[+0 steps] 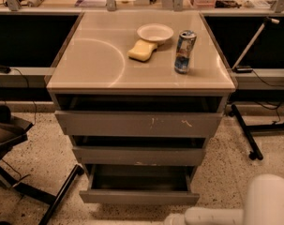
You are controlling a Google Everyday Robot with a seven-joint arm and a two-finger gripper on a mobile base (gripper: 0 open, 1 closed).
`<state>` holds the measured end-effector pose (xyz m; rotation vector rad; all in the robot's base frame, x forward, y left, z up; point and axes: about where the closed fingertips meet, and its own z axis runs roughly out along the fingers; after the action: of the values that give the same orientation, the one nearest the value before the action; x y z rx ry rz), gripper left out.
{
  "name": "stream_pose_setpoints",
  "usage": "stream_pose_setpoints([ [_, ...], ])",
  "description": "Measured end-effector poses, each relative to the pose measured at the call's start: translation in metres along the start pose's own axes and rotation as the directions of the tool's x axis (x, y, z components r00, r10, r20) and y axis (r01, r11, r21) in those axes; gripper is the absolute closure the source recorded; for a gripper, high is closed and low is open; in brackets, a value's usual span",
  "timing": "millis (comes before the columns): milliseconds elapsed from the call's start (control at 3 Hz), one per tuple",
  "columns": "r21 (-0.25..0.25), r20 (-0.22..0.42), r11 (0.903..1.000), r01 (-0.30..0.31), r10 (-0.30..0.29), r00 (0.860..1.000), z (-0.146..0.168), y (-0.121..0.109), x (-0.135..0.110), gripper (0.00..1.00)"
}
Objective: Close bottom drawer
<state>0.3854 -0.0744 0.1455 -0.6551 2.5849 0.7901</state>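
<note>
Camera view: bottom drawer [139, 187] juts toward me, long axis left-right. My gripper [179, 216] sits near right, grip I can't tell; can [184, 51] label unreadable.
</note>
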Motion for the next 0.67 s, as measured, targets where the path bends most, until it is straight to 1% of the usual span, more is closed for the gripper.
stream_pose_setpoints([
  [333,-0.007,-0.081,0.9989,-0.047,0.046,0.996,0.050,-0.035,0.001,0.00],
  [667,0.037,-0.063,0.9989,-0.030,0.033,0.997,0.073,-0.078,-0.034,0.00],
])
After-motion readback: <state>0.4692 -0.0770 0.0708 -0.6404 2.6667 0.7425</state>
